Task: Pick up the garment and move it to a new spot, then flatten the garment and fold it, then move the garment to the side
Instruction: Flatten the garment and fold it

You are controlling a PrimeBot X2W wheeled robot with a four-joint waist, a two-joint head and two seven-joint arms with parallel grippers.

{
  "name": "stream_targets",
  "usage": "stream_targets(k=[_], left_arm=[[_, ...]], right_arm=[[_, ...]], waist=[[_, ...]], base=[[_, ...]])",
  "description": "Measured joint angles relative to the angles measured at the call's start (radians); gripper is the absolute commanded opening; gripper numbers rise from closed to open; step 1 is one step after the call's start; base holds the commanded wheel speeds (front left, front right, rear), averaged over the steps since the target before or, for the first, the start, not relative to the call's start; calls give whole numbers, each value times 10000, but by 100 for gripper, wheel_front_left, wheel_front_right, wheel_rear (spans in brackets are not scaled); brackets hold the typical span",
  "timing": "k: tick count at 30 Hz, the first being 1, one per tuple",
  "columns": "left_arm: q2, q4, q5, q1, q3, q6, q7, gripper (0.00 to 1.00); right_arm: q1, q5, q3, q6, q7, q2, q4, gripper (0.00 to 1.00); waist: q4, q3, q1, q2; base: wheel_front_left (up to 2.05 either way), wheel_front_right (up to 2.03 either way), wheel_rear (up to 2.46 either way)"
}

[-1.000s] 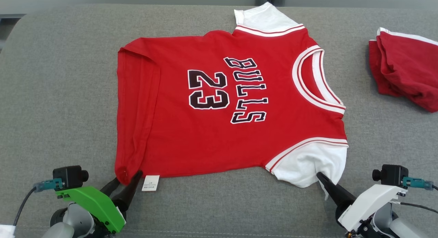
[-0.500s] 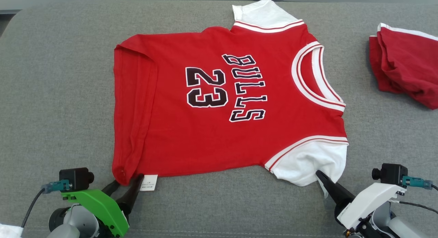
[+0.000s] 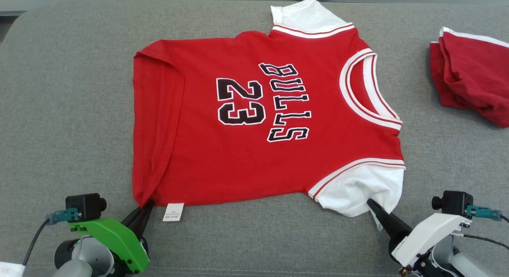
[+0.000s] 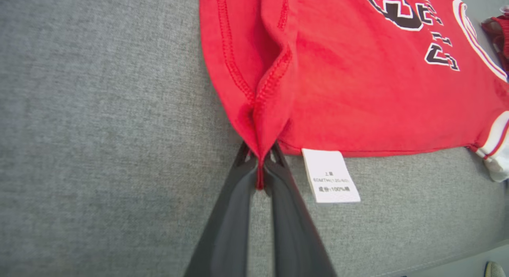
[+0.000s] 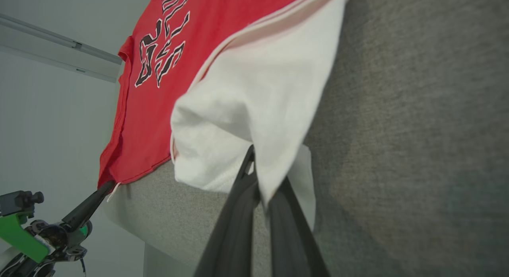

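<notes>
Left gripper [image 3: 148, 204], seen at 7 o'clock in head view: two long dark fingers [image 4: 232, 225], tapered to points, small openings cut near tips. Green cover [image 3: 109, 239] mounted over grey round housing [image 3: 77, 261]. Black cube camera [image 3: 83, 204] fixed at cover's 11 o'clock. Teal plug [image 3: 59, 217] fitted beside it, dark cable [image 3: 33, 242] led off toward 7 o'clock.

Right gripper [image 3: 370, 203], seen at 5 o'clock: same dark tapered fingers, white cover [image 3: 431, 233] marked with small dark print, unreadable. Second camera [image 3: 453, 202], black. Second plug [image 3: 483, 212], teal. Thin cable [image 3: 485, 240], black.
</notes>
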State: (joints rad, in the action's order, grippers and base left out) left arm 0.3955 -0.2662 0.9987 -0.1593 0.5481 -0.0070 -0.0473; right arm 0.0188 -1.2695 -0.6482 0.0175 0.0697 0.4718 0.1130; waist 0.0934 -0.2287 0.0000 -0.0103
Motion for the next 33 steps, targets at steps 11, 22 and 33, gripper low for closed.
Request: stream_targets(k=[11, 22, 33], left_arm=[[-27, 903, 1720, 269, -800, -430, -314, 0], [82, 4188, 5158, 379, -3158, -1112, -395, 0], [376, 6930, 8226, 430, -5024, -917, -857, 0]], right_arm=[[448, -186, 685, -623, 470, 19, -493, 0], [1073, -1162, 3432, -1411, 1670, 1003, -5003, 0], [1965, -2918, 5517, -1323, 1714, 1304, -8023, 0]], waist=[[1, 306, 0, 0], [-175, 1003, 0, 0], [-751, 1010, 0, 0]], base=[[0, 0, 0], [0, 0, 0], [0, 0, 0]])
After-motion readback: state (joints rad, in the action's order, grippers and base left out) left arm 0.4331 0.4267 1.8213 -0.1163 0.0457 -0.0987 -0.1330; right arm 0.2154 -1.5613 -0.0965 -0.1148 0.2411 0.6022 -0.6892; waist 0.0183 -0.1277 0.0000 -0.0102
